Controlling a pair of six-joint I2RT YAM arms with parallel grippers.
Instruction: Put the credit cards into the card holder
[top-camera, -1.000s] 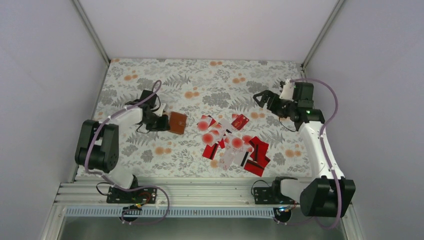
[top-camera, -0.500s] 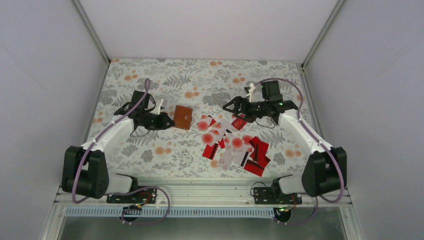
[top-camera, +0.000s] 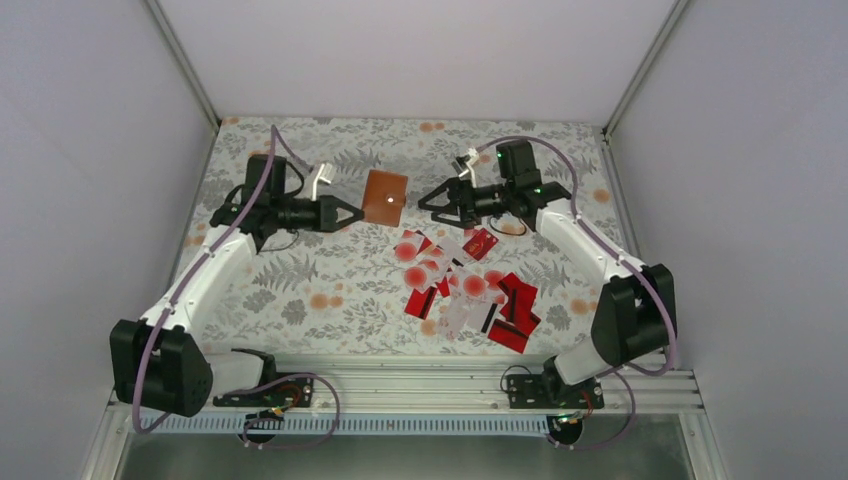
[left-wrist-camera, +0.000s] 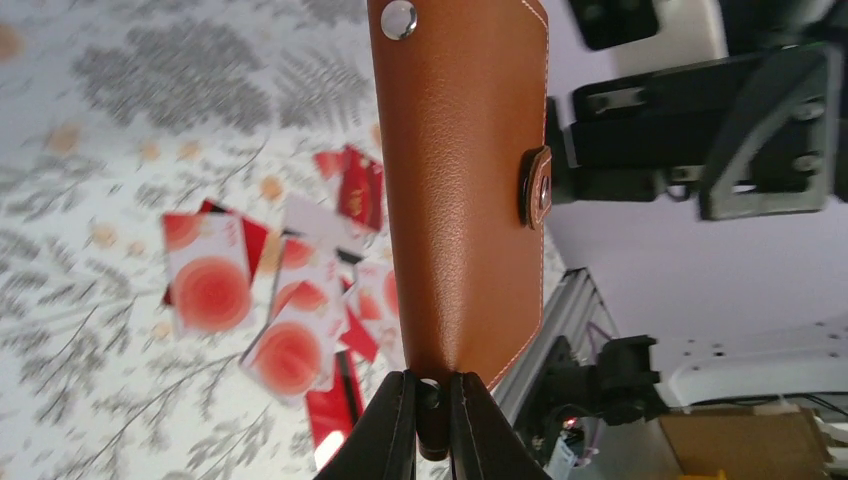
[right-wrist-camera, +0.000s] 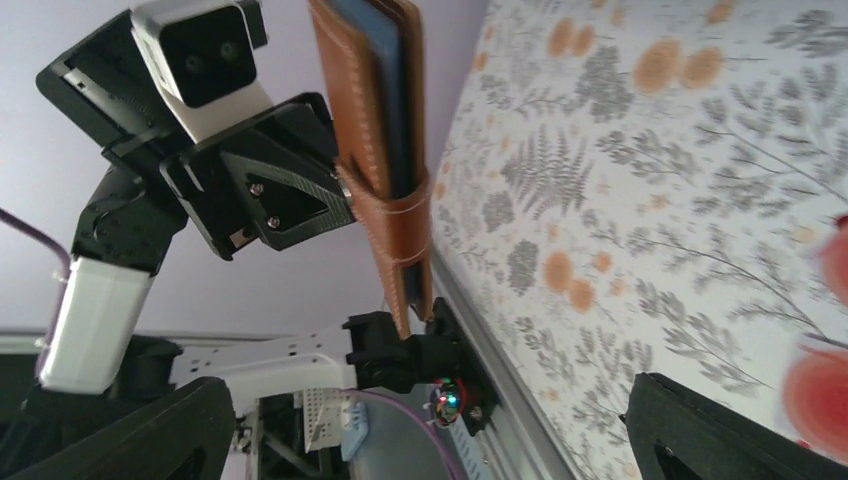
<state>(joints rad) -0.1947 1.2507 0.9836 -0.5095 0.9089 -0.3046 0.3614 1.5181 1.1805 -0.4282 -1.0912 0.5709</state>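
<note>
Left gripper clamps holder's edge, aloft
Right gripper, spread wide, faces its free edge across a gap; cards lie apart on the table

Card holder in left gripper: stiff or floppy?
Probably stiff: pinched by one edge in the left gripper, the card holder sticks straight out, no sag. Likely light for the same reason. Its leaves gape slightly edge-on, so it might splay.
</note>
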